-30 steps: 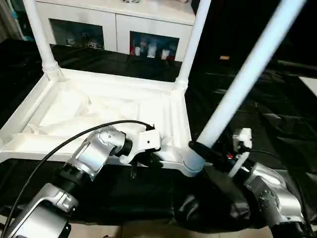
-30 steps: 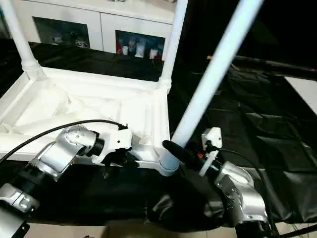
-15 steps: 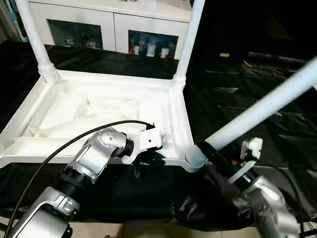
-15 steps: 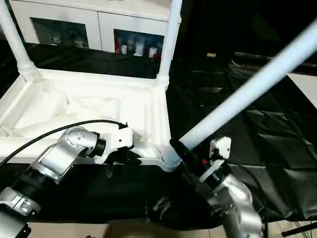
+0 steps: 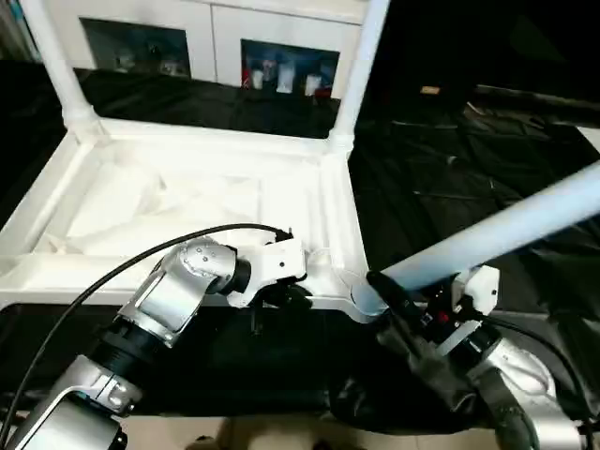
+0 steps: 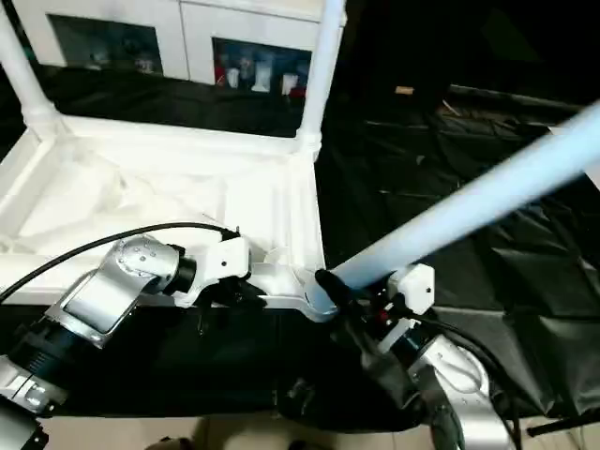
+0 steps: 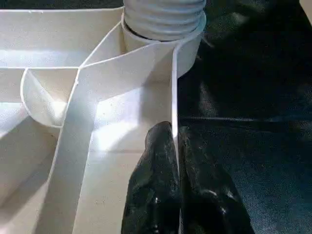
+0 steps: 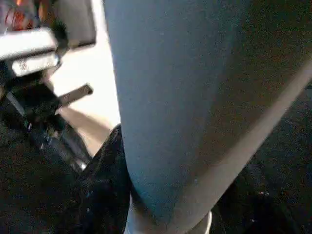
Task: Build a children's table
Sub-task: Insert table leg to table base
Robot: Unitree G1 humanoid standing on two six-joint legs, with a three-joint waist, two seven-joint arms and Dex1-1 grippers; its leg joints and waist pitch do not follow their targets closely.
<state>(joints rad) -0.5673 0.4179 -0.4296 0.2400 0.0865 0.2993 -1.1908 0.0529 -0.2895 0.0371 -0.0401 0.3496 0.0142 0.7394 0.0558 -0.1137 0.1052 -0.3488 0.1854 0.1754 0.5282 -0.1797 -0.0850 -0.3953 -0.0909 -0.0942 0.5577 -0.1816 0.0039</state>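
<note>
Two legs [image 5: 352, 80] socketed (third tilted, right end effector [image 5: 394, 295] gripping)

1. The tabletop [image 5: 187, 202] lies upside down in front of me, on sheeting [image 5: 450, 178] that spreads out to its right.
2. Two legs stand upright in its far corners: one on the far left [image 5: 56, 70], one on the far right [image 5: 356, 70].
3. Behind the tabletop stands a cabinet [image 5: 216, 37].
4. My left gripper [image 7: 176, 161] sits on the tabletop's near rim, just left of the near right corner socket [image 7: 163, 39].
5. A third leg [image 5: 497, 234] slants up and right from that socket, with my right gripper [image 5: 398, 300] at its lower end.
</note>
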